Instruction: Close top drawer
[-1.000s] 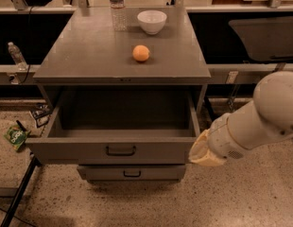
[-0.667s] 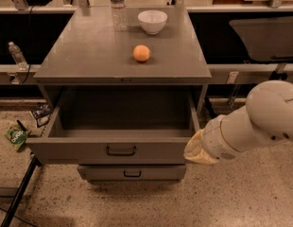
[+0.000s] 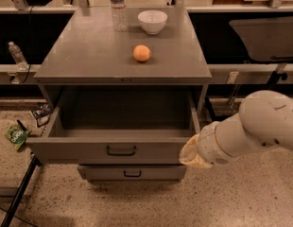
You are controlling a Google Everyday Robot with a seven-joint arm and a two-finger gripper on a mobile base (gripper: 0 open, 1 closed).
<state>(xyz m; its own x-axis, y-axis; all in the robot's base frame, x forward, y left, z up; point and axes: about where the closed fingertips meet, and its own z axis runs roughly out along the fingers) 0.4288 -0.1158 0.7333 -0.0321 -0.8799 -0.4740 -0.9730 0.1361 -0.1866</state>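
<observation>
Top drawer [image 3: 90, 149] pulled open; pincer [image 3: 189, 152] at its right front corner, grip unreadable.

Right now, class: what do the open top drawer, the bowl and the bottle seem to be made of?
The top drawer: probably painted sheet metal, matt grey, thin flat walls. The bowl: glossy white, ceramic or hard plastic; unclear which. The bottle: clear plastic, see-through walls. The gripper, at the drawer's front right corner: pale tan covering, possibly fabric.
</observation>
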